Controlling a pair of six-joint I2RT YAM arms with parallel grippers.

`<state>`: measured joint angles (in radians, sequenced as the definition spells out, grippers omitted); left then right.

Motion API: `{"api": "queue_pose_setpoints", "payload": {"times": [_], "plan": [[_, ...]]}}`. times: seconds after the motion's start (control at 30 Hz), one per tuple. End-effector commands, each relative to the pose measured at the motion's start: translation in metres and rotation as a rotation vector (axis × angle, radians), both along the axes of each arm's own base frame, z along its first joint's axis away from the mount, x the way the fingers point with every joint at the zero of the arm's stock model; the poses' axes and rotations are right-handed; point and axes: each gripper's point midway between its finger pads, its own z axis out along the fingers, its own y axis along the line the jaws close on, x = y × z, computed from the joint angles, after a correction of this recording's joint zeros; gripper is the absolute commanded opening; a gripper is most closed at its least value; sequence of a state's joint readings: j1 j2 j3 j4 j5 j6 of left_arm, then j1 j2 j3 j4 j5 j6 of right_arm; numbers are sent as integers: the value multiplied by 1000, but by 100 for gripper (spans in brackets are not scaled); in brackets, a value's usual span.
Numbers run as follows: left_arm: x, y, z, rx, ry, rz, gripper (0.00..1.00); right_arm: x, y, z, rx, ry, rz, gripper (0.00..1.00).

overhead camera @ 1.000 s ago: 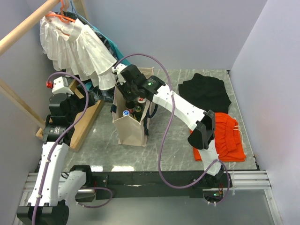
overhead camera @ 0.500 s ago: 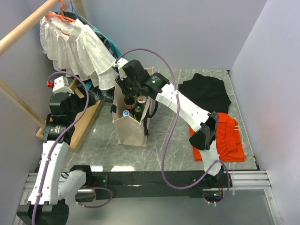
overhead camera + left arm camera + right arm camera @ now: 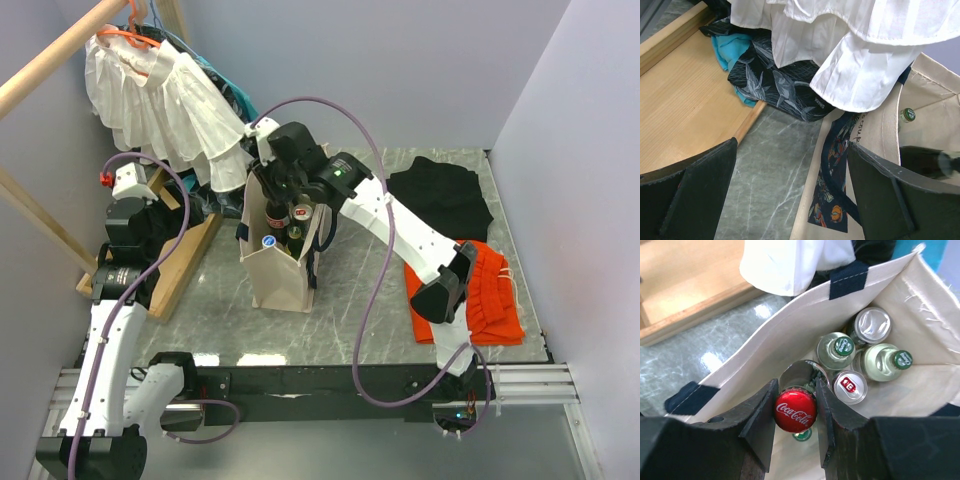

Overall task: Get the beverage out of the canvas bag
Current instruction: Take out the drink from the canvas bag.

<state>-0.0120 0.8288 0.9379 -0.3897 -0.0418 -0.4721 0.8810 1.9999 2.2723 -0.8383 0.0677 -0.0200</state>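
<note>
The cream canvas bag with navy handles stands upright on the marble table, its mouth open. It holds several bottles and cans. My right gripper reaches down into the bag's mouth and is shut on the red Coca-Cola cap of a dark bottle; in the top view the gripper sits over the bag's far end. My left gripper is open and empty, beside the bag's left wall, over bare marble.
Green-capped bottles and cans crowd the held bottle. A white ruffled garment hangs over the bag's far left corner. A wooden rack base lies left. Black cloth and orange cloth lie right.
My right arm's wrist and elbow have shifted a little up and to the right over the bag, the gripper staying in the bag's mouth. The left arm has not moved.
</note>
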Motion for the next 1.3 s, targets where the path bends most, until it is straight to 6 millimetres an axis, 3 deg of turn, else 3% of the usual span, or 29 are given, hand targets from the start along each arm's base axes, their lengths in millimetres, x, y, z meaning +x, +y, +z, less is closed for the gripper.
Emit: {"api": "queue_pose_setpoints", "payload": {"times": [0.0, 0.87, 1.27], "plan": [[-2, -2, 22, -1, -64, -10, 96, -6, -13, 134, 275, -252, -17, 0], [-6, -1, 12, -25, -56, 4, 96, -21, -30, 182, 351, -338, -3, 0], [-4, -1, 22, -17, -69, -1, 96, -33, -42, 211, 411, -392, 16, 0]]}}
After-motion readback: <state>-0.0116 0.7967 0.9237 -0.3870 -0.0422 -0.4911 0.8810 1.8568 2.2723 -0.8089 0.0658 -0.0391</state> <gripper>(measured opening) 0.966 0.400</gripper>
